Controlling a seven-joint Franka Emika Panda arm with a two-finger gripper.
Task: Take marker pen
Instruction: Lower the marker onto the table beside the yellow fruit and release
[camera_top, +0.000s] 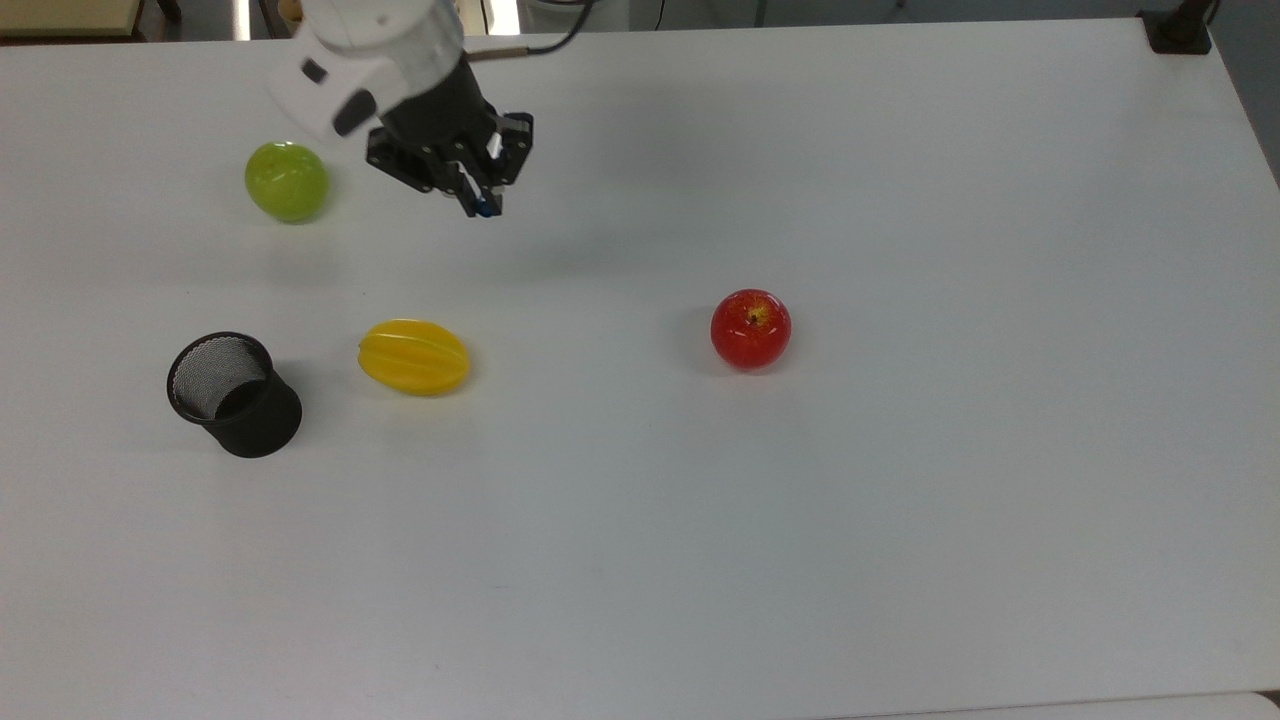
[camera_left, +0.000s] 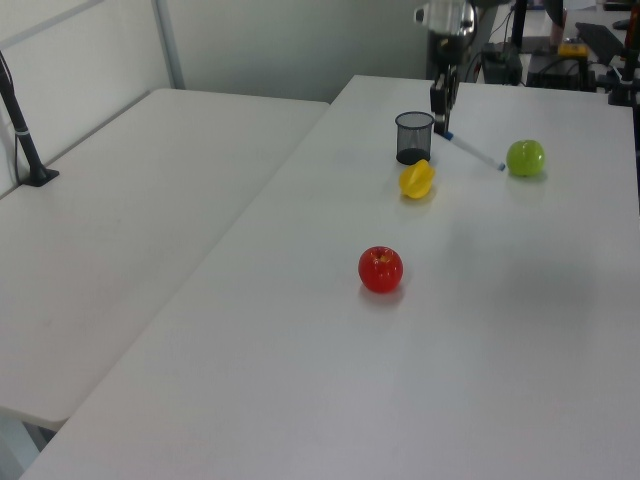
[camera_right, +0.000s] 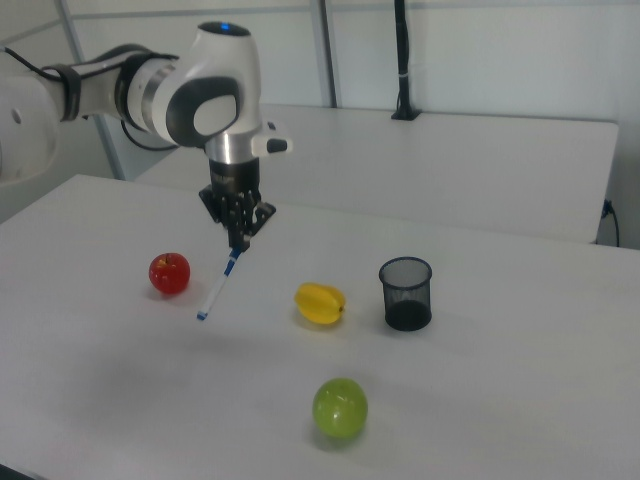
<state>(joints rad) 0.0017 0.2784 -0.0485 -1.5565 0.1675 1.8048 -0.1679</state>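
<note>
Gripper (camera_right: 237, 240) clamping marker pen (camera_right: 217, 285) aloft, barrel apparently hidden in top view.

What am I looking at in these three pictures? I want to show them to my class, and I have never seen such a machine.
It is a robot arm with a two-finger claw. Three fixed cameras watch one white table: one from above, two from neighbouring sides. The claw is shut on a marker pen, gripping it near its blue-capped end, so the white barrel hangs slanting in the air. On the table stand a black mesh cup, a yellow fruit, a green apple and a red apple, all apart from each other.
</note>
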